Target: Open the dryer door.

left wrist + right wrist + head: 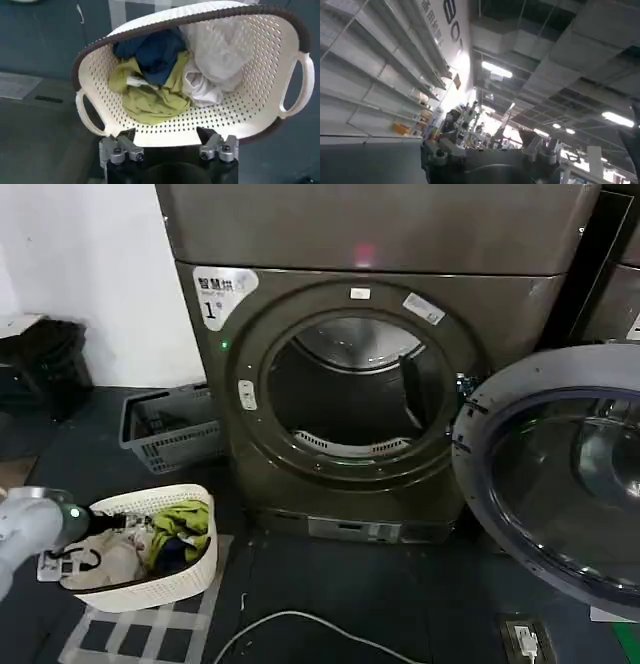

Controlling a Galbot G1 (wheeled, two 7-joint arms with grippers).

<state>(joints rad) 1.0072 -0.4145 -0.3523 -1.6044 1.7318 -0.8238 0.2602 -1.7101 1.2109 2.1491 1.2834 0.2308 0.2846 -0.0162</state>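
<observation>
Dryer (500, 304): bronze-grey front-loader against the back wall, a white label marked "1" at its upper left; the round drum opening (355, 389) is uncovered and the metal drum inside is visible.
Dryer door (560, 474): swung wide to the machine's right side, hinged at the opening's right edge; its grey inner side and dark glass face the head camera.
Left end effector (169, 145): low at the robot's left, poised just at the near rim of the white basket; its two fingers (120, 149) are spread apart, one on each side, and pinch nothing. Whether the tips touch the basket rim cannot be told.
White basket (195, 569): perforated plastic with handles, standing on the dark floor in front of the dryer and to its left; it holds a heap of clothes (155, 95) in yellow-green, dark blue and white.
Right end effector (490, 150): its wrist camera looks up at a ceiling with strip lights and at shelving; the fingers stand apart with nothing between them.
Grey crate (165, 429): on the floor by the dryer's left side, behind the white basket.
White cable (300, 619): lying in a curve on the floor in front of the machine.
</observation>
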